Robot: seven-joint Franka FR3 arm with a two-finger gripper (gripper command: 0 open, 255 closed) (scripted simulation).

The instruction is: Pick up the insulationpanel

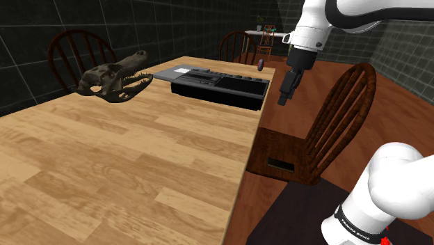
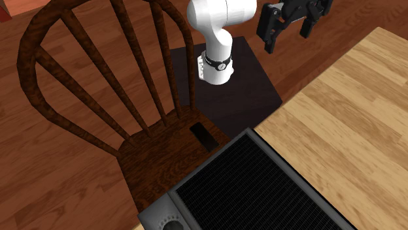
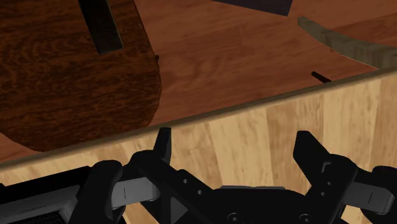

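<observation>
Above the tabletop's [image 1: 139, 160] edge by the wooden chair [image 1: 278, 149], the pincer [image 1: 284, 97] hangs wide open and empty, mid-approach; next it likely needs to reach over the small dark panel on the chair's seat and lower

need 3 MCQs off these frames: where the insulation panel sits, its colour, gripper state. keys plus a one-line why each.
1. Where does the insulation panel lie?
A. On the table, at the edge beside the chair
B. On the chair's seat
C. In the gripper

2. What colour is the panel?
A. White
B. Black
C. Red

3. What state is the gripper in?
A. Shut on the panel
B. Shut on nothing
C. Open, holding nothing

Answers:
1 B: the shoulder view shows it flat on the chair's seat.
2 B: the second exterior view shows a black panel on the seat.
3 C: in the wrist view the fingers stand apart, with nothing clasped between them.
</observation>
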